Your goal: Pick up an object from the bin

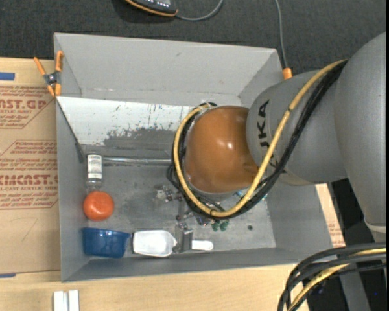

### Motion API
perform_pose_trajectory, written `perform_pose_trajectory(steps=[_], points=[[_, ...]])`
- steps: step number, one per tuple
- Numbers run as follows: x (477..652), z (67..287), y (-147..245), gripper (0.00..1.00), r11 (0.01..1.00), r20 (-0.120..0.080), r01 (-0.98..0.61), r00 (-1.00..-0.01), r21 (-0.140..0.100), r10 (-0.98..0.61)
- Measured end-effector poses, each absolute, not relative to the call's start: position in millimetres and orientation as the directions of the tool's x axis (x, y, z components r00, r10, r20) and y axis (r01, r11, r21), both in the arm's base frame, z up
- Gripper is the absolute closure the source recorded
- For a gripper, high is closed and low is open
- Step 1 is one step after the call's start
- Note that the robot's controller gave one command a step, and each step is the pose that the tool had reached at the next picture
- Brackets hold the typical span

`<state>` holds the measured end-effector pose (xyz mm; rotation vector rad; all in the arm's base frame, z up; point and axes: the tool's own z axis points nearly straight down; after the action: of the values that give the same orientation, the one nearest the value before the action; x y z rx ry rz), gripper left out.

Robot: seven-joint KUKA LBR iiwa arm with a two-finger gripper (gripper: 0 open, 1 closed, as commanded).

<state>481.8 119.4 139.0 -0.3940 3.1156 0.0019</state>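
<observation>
Overhead, the camera view shows the gripper (184, 230), largely hidden beneath the arm's orange wrist cover (217, 149), low over the handle of a white scoop (153, 243) that lies by the near wall of the bin (162, 70); whether it is apart or together cannot be told. Left of the scoop lie a blue cup (105, 242), an orange ball (98, 205) and a small clear bottle (94, 168).
</observation>
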Motion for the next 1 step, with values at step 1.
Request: perform_pose_trajectory(steps=[1], points=[[480.8,116.4,136.6,0.00,0.953,0.002,-0.303,-0.953,0.002,-0.303]])
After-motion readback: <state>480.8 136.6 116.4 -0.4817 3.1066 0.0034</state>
